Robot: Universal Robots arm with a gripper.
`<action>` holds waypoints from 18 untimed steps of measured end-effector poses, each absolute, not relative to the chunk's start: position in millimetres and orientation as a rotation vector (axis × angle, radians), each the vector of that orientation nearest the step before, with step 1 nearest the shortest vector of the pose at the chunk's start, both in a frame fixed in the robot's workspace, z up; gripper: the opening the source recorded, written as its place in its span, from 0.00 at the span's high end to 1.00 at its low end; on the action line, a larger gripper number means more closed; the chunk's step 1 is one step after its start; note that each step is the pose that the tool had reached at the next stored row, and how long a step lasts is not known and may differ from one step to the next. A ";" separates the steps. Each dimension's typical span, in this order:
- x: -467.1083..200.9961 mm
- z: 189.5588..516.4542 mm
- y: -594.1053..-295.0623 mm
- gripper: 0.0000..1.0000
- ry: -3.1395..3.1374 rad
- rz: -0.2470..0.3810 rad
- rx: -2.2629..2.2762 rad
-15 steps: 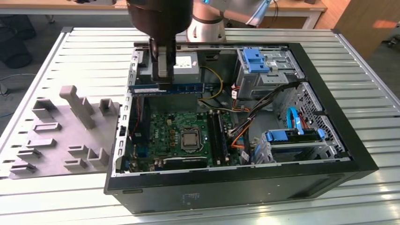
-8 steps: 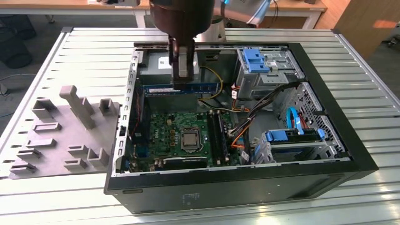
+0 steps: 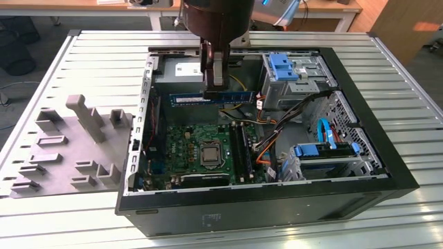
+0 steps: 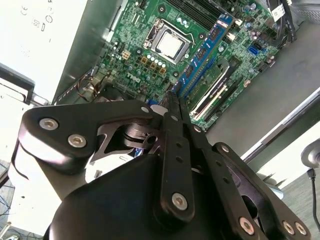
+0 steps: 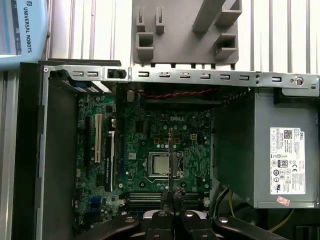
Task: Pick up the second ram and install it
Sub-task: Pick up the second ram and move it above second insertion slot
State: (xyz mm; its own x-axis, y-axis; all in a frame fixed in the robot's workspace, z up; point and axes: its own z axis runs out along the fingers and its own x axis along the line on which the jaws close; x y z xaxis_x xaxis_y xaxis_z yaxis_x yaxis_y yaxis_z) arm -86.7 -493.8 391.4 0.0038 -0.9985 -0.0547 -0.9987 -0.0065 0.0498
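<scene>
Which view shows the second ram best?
The exterior view: the second ram shows its long blue face, held in the gripper above the case. The second wrist view shows it foreshortened; the first wrist view, edge-on.

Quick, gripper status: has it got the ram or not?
Gripper: closed on the second ram, which it holds level over the open computer case.

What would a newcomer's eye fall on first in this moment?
The dark arm's pincer hangs over the open computer case, shut on the second ram, a blue stick held level above the green motherboard. On the exterior view's left, a grey moulded fixture lies beside the case on the slatted table.
</scene>
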 end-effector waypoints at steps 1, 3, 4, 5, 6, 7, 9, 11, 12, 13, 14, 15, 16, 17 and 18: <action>-86.7 391.4 -493.7 0.88 2.212 0.116 -2.223; -86.4 391.2 -493.7 0.88 2.212 0.116 -2.223; -85.9 390.7 -493.7 0.88 2.211 0.116 -2.224; -85.3 390.0 -493.7 0.88 2.212 0.116 -2.224; -84.7 388.7 -493.7 0.88 2.212 0.116 -2.224; -84.0 387.2 -493.7 0.88 2.212 0.117 -2.224; -82.8 384.4 -493.7 0.88 2.212 0.117 -2.224; -82.2 381.7 -493.7 0.88 2.212 0.117 -2.224; -82.1 380.5 -493.7 0.88 2.213 0.117 -2.223; -82.1 379.6 -493.7 0.88 2.215 0.117 -2.222; -82.0 379.0 -493.7 0.88 2.219 0.117 -2.217; -81.9 378.4 -493.7 0.88 2.226 0.117 -2.210; -81.8 377.8 -493.7 0.88 2.233 0.117 -2.203; -81.3 376.9 -493.7 0.88 2.236 0.117 -2.200; -80.9 376.0 -493.8 0.88 2.236 0.117 -2.199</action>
